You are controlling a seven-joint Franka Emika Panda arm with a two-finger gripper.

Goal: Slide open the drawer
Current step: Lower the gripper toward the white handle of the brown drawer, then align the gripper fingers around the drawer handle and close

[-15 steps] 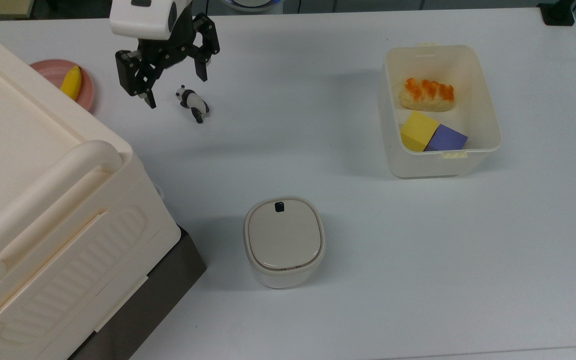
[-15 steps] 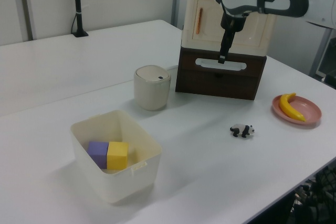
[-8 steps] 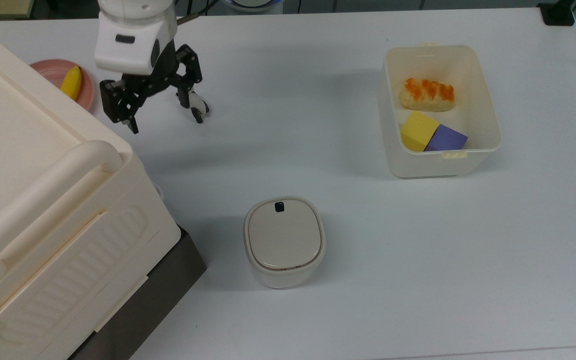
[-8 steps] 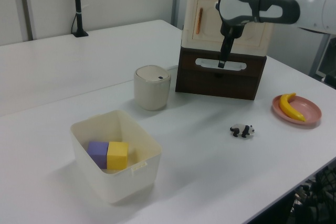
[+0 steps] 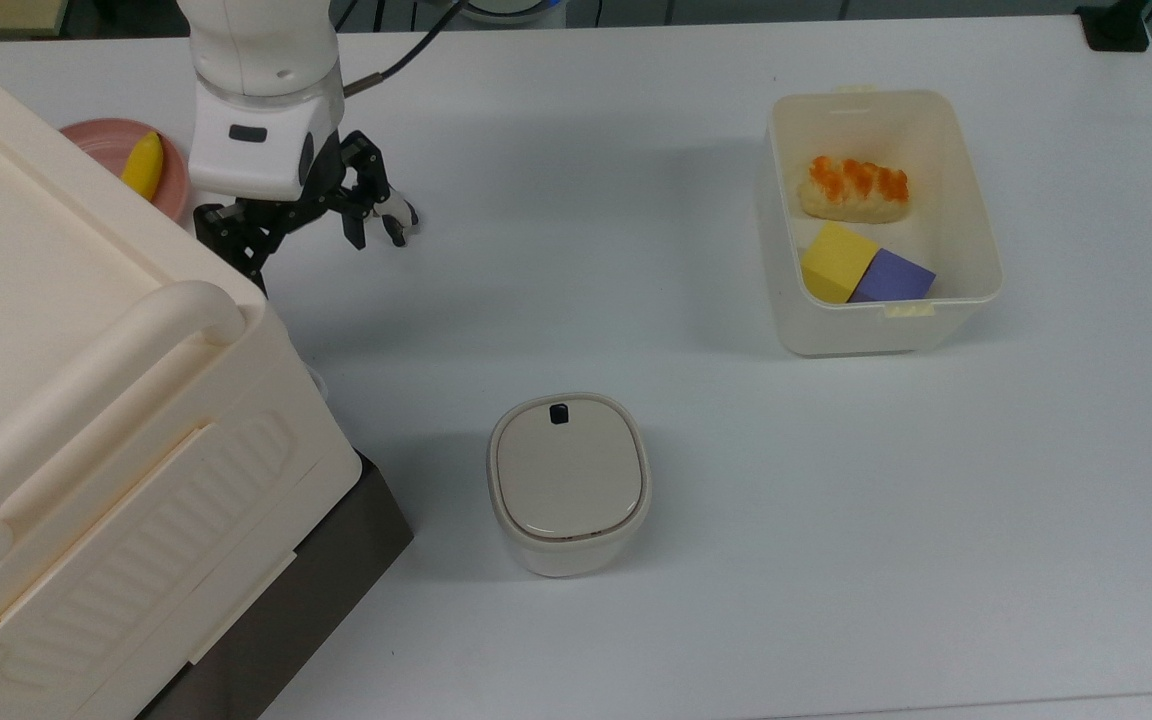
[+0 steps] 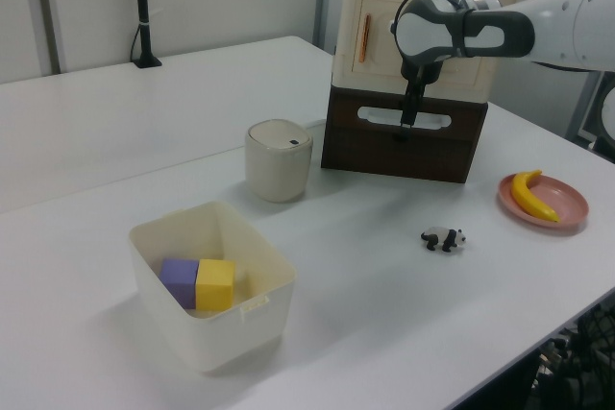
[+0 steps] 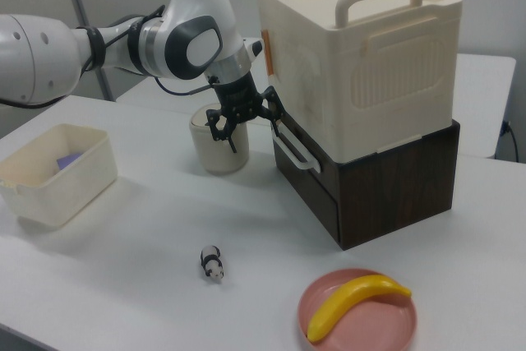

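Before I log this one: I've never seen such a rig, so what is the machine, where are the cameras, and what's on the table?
It is one white robot arm ending in a black two-fingered end effector. Its fingers are spread open and hold nothing.

One camera looks straight down; the left view and the right view watch from opposite sides of the white table.

In the right view the end effector hangs just in front of the dark-brown drawer, by its thin white loop handle. The drawer looks closed. A big cream cabinet sits on top of it.

Also on the table: a lidded cream pot, an open bin holding a bread roll, a yellow block and a purple block, a toy panda, and a banana on a pink plate.
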